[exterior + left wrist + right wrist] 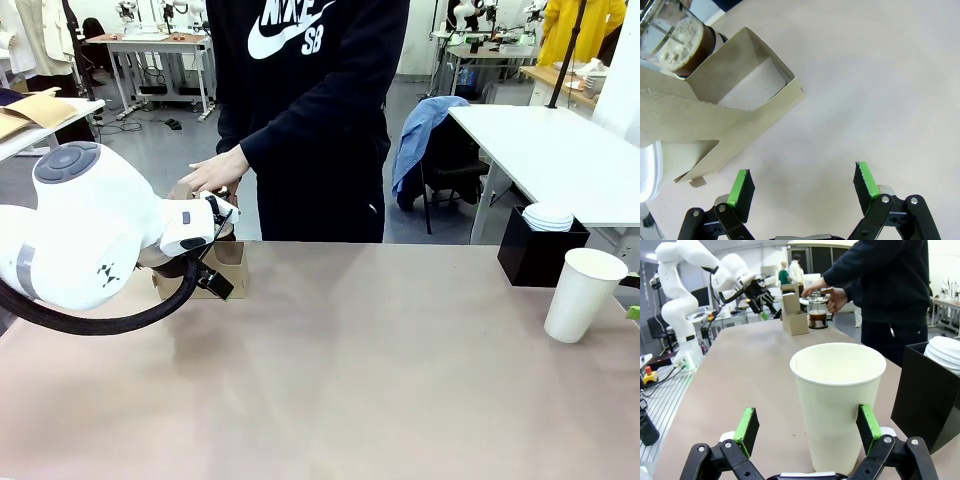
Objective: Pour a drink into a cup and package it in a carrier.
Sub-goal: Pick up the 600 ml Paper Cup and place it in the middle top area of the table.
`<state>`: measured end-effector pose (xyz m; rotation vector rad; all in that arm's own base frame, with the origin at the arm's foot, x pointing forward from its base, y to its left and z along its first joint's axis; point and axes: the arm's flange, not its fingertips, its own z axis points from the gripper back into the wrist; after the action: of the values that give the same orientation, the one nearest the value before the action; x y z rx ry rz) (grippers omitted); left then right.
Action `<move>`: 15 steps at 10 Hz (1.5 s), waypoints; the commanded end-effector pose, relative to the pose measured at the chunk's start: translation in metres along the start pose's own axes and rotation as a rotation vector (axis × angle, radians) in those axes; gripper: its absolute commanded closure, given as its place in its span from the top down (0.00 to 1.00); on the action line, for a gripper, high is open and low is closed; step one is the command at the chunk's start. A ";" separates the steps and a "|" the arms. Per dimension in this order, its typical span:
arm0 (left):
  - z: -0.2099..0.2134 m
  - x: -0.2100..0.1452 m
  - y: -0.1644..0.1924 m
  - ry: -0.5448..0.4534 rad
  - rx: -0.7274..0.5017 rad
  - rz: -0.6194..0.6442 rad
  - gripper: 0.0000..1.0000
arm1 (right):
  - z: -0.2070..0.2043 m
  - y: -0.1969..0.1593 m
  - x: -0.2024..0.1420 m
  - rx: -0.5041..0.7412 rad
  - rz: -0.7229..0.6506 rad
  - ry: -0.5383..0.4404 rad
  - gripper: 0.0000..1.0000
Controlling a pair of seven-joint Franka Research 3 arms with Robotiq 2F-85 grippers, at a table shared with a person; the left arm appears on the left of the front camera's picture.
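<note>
The white paper cup point(837, 400) stands empty and upright at the table's right end point(585, 295). My right gripper point(805, 429) is open just short of its lower part, with a gap showing at the left pad point(746, 430). The brown cardboard carrier point(715, 100) stands at the far left point(232, 256). My left gripper point(802, 182) hovers open over the bare table just beside it. Behind the carrier stands the glass press jug with the dark, foamy drink point(682, 42). In the right wrist view the person's hand point(832, 297) rests on the jug point(816, 315).
A black box point(535, 255) topped with a stack of white lids point(548, 216) stands at the far right, just behind the cup. The person stands at the far side with a hand point(215, 175) over the carrier area. A white rim point(647, 170) shows beside the carrier.
</note>
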<state>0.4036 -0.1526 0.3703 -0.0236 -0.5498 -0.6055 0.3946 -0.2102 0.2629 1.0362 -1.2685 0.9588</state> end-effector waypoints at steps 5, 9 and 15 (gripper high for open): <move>0.000 0.000 0.000 -0.001 -0.001 0.001 1.00 | -0.035 -0.007 -0.009 -0.087 -0.051 -0.012 1.00; 0.000 0.000 0.000 -0.001 -0.001 0.001 1.00 | -0.040 -0.013 -0.014 -0.158 -0.039 -0.024 1.00; 0.000 0.000 0.000 -0.001 -0.001 0.001 1.00 | -0.074 -0.022 -0.027 -0.134 -0.099 -0.021 1.00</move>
<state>0.4036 -0.1526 0.3703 -0.0236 -0.5498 -0.6055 0.4265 -0.1501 0.2312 1.0025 -1.2787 0.8216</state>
